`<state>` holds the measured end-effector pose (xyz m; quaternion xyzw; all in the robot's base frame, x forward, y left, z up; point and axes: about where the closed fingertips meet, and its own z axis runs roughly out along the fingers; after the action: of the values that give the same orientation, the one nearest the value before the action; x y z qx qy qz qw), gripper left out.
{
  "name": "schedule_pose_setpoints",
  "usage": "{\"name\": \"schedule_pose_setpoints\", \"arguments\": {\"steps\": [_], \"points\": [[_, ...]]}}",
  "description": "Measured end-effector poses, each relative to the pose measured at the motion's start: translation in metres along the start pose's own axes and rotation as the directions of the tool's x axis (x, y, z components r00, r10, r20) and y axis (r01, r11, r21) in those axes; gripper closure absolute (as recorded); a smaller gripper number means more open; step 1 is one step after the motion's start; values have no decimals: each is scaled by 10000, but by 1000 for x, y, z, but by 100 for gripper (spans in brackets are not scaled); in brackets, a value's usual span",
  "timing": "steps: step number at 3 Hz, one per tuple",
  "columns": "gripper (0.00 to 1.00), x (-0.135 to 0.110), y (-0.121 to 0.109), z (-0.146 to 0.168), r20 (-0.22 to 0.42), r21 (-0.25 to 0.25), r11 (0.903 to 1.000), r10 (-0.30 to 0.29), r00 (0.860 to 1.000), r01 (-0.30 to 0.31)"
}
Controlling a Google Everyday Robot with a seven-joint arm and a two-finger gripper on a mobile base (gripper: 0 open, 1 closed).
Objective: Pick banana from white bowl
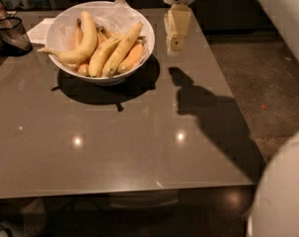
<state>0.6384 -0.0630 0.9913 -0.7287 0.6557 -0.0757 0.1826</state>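
gripper (175, 42): cream, points down, hangs in the air over the far part of the table (114, 147). Can't tell if it's open or shut; nothing seen in it.
gripper vs bowl: at 3 o'clock of the white bowl (55, 31), close but not touching.
banana (123, 48): lies in the white bowl w/ other bananas, on the 3 o'clock side of the pile; runs from 7 to 1 o'clock.
hooked banana (84, 38): at 9 o'clock of the banana.
orange banana (132, 58): tucked in at the banana's 4 o'clock.
white bowl: sits on the table, 11 o'clock part.
shadow (208, 112): gripper's, dark, on the table at its 5 o'clock.
dark pot (11, 36): at 9 o'clock of the white bowl.
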Motion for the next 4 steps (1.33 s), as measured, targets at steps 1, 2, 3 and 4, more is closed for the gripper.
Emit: {"name": "schedule_pose_setpoints", "arguments": {"steps": [1, 2, 3, 4], "points": [[17, -13, -12, 10, 104, -133, 9994, -321, 9994, 323], [28, -26, -19, 19, 200, -284, 9977, -605, 9980, 610], [33, -44, -22, 26, 356, -418, 9941, -983, 9945, 998], [33, -66, -25, 32, 547, -505, 9875, -1462, 9877, 1490]]}}
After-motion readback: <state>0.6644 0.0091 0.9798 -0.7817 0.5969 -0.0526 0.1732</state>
